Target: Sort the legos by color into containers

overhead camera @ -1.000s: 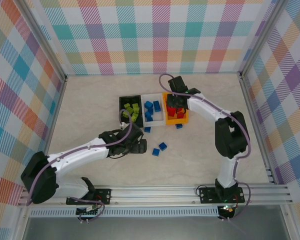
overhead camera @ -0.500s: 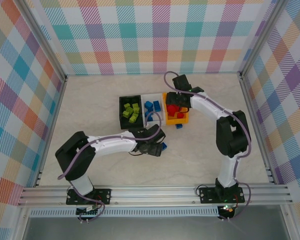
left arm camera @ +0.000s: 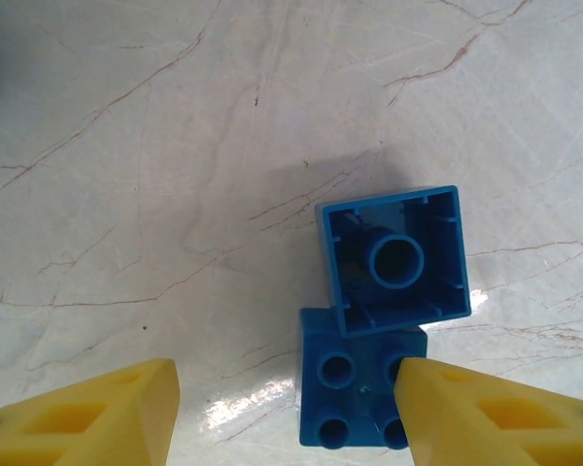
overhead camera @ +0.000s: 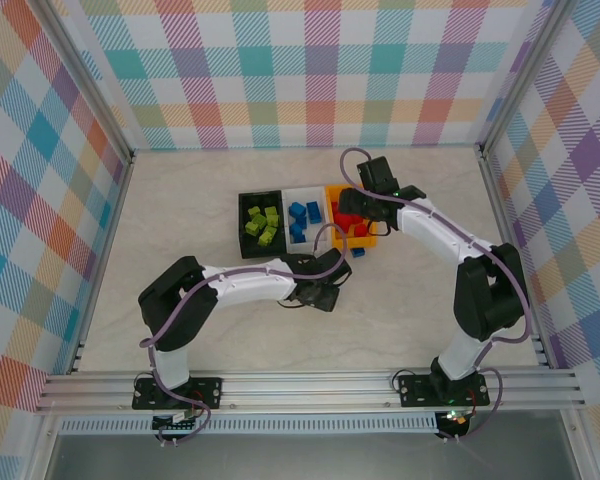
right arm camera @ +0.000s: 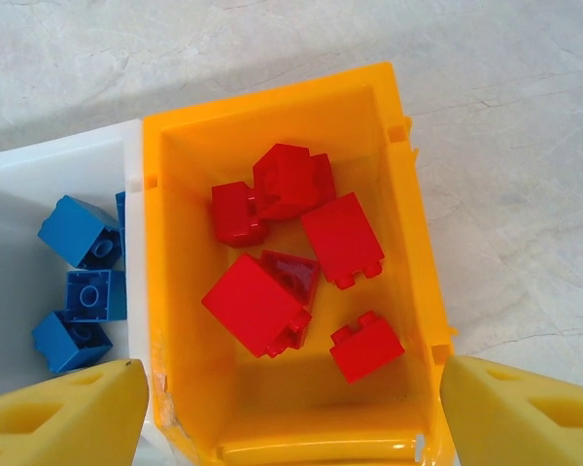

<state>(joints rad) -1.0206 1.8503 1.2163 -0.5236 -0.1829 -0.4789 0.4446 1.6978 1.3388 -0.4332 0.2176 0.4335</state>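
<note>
Loose bricks: two blue ones lie touching on the pale surface (left arm camera: 175, 146). The upturned brick (left arm camera: 394, 254) shows its hollow underside, and the studded brick (left arm camera: 355, 393) sits against its near edge.
Stray brick (overhead camera: 358, 252): blue, on the surface just in front of the orange-yellow bin (right arm camera: 189, 388).
Left hand (left arm camera: 287, 393): its fingers stand apart. One is at the studded brick's corner and the other is off to the far side, so nothing is gripped yet.
Change, left: a second ago this arm sat nearer the black bin (overhead camera: 242, 225) with its fingers wider. It has since swung across over the blue pair and is closing in.
Right hand (right arm camera: 291, 413): it hangs above the orange-yellow bin with its fingers spread wide and nothing between them.
Change, right: a second ago the fingers were together over this bin and now they are parted. I judge that a red brick has just been dropped in.
Orange-yellow bin: about six red bricks (right arm camera: 257, 306) lie loose on its floor.
White bin (right arm camera: 19, 194): it stands against the orange-yellow one and holds blue bricks (right arm camera: 78, 233).
Black bin: it holds the lime green bricks (overhead camera: 263, 222).
Meaning: red and green look sorted. What remains seems to be the blue bricks on the surface, bound for the white bin.
</note>
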